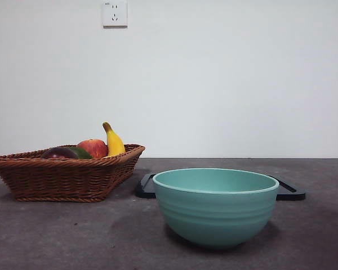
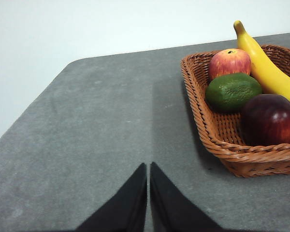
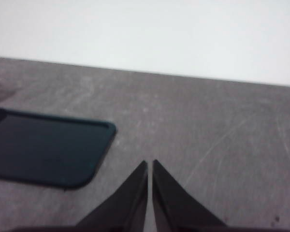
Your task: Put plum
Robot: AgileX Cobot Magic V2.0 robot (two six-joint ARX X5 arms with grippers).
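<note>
plum in wicker basket, at its near end, touching green fruit | apple and banana behind them in basket | teal bowl on surface beside basket, dark tray behind bowl | left tool pressed together, empty, over bare surface near basket | right tool pressed together, empty, beside tray

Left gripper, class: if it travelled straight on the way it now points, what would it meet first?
Probably nothing: ahead of the left gripper, jaws shut, lies only bare grey table up to its far edge. The wicker basket holding the plum sits off to one side of that line, though depth is hard to judge.
</note>
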